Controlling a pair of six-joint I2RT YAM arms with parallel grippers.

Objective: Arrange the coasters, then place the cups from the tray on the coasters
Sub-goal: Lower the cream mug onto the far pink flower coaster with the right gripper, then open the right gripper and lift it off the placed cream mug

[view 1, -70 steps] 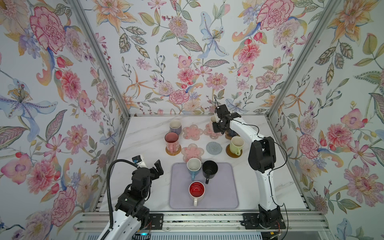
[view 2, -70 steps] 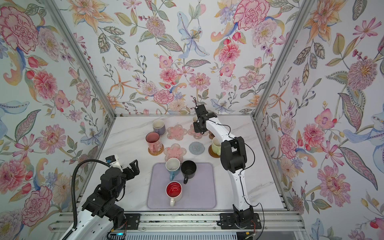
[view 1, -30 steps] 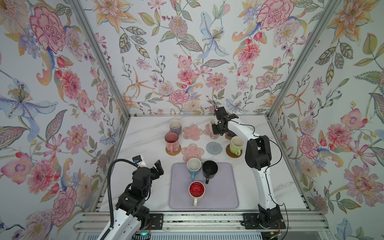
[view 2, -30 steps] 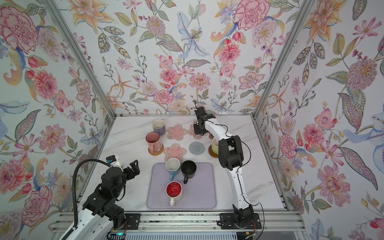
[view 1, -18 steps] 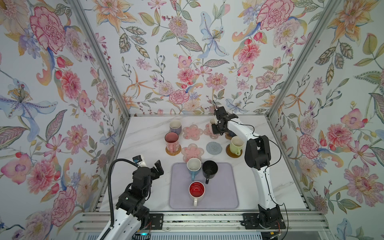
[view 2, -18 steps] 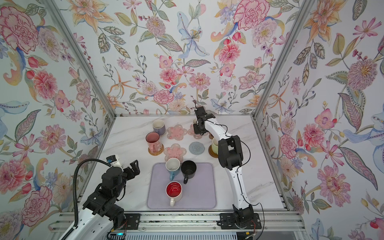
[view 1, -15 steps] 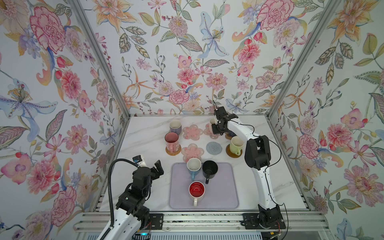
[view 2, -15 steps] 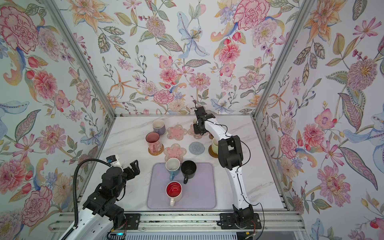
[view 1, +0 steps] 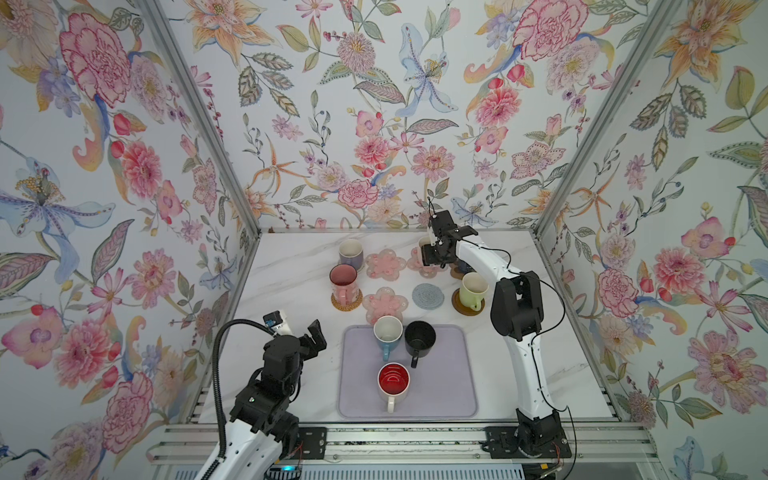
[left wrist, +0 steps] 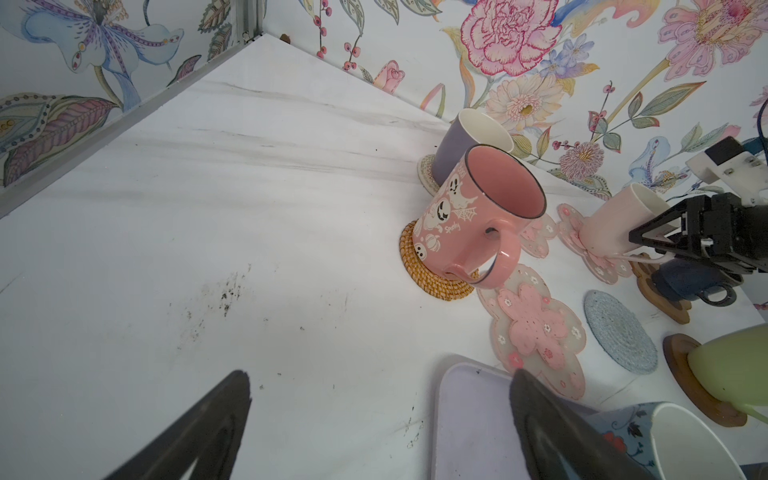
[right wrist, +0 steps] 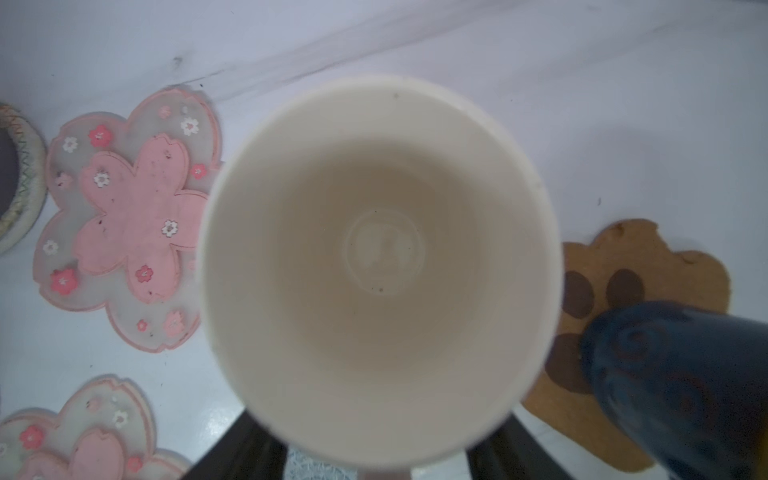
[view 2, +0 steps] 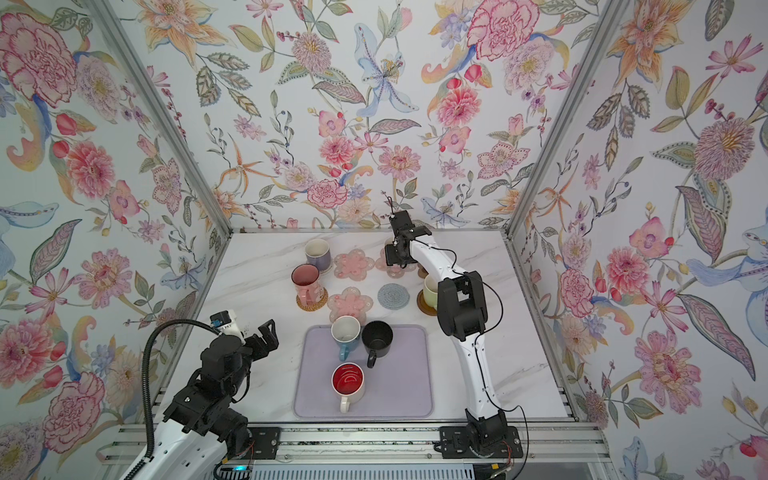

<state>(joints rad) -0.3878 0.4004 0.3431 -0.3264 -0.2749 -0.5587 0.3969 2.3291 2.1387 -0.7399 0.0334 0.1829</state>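
Nearest, the left gripper hangs idle, jaws wide apart, beside the tray, where three cups await moving. Farthest, the cream cup stands on a pink flower coaster, with the right gripper open-jawed around its handle, seemingly letting go.

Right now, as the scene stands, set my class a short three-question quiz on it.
1. How many cups stand on the tray?
2. True or false: the left claw holds a cup.
3. What shape is the coaster under the cream cup? A paw; B flower; C plain round.
Key: 1 three; 2 false, it is open and empty; 3 B.
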